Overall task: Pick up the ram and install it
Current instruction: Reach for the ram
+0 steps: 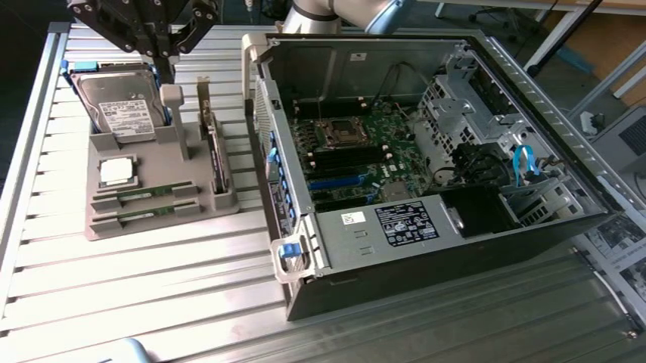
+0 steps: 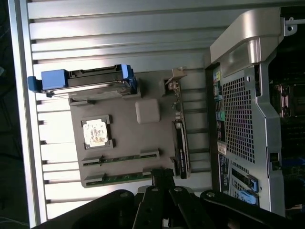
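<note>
Two thin green ram sticks lie side by side in slots at the front of a grey holder tray (image 1: 151, 227): one ram (image 1: 151, 193) and its twin (image 1: 147, 215). In the wrist view they are the ram (image 2: 121, 157) and the twin (image 2: 119, 178). My gripper (image 1: 162, 62) hangs high above the tray, over the expansion card side, shut with nothing held. In the wrist view, the dark fingertips of the gripper (image 2: 162, 175) meet just past one end of the twin stick.
The tray also holds a hard drive (image 1: 121, 106) with blue rails, a silver processor chip (image 1: 118, 170) and an upright expansion card (image 1: 214, 155). An open computer case (image 1: 302, 249) lies at the exterior view's right, its motherboard (image 1: 364, 151) and black memory slots (image 1: 349, 159) exposed.
</note>
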Tool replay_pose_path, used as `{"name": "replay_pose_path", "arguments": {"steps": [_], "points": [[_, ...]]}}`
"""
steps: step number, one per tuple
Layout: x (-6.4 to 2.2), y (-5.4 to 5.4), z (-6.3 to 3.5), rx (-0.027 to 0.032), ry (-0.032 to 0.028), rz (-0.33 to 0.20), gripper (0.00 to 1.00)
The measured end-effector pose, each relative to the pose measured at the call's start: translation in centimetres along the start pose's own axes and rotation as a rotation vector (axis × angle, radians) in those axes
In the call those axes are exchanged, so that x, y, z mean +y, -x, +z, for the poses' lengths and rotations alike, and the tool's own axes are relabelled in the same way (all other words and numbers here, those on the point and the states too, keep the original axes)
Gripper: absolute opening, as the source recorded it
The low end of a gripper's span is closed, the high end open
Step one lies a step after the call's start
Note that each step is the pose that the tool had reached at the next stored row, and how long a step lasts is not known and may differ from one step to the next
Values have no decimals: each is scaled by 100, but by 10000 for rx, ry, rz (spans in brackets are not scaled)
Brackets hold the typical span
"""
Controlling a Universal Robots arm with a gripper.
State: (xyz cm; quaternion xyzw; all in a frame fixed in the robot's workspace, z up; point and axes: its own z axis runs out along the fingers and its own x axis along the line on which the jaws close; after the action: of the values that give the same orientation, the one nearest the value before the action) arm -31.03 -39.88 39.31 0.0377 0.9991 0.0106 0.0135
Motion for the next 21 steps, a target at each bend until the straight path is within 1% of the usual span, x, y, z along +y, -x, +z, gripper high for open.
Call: {"name": "replay_pose_path", "arguments": {"steps": [11, 21], "points": [[-8, -107, -3, 0, 0, 0, 11], [-14, -116, 0, -1, 1, 0, 11]]}}
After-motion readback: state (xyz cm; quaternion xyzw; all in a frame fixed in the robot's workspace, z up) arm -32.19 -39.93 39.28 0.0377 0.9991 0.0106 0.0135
